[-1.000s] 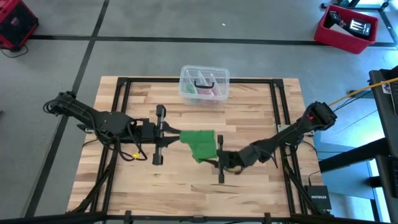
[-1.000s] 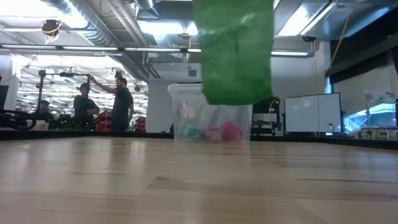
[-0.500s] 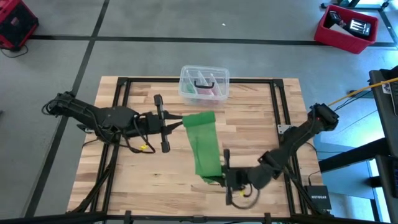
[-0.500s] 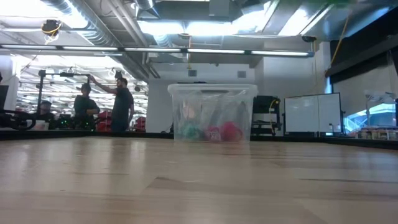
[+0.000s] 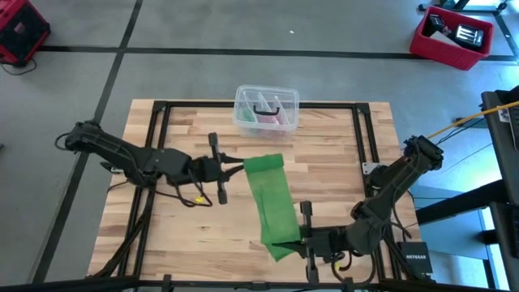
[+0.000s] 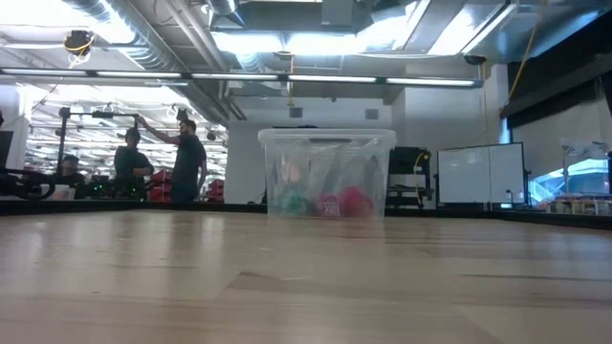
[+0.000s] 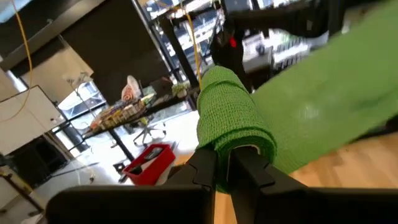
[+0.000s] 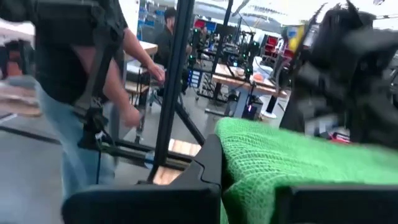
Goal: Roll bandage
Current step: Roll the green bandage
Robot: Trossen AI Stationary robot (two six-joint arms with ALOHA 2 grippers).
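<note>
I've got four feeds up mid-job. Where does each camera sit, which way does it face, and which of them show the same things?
High view: overhead, straight down on the table; both arms; left gripper and right gripper each shut on an end of the bandage.
Low view: at tabletop height, looking across to the plastic box and the room; no arm shows.
Left wrist view: on the left arm, past its fingers clamping the bandage.
Right wrist view: on the right arm, bandage up close, a person beyond.
Shared: the bandage in three views; the box in high and low.
</note>
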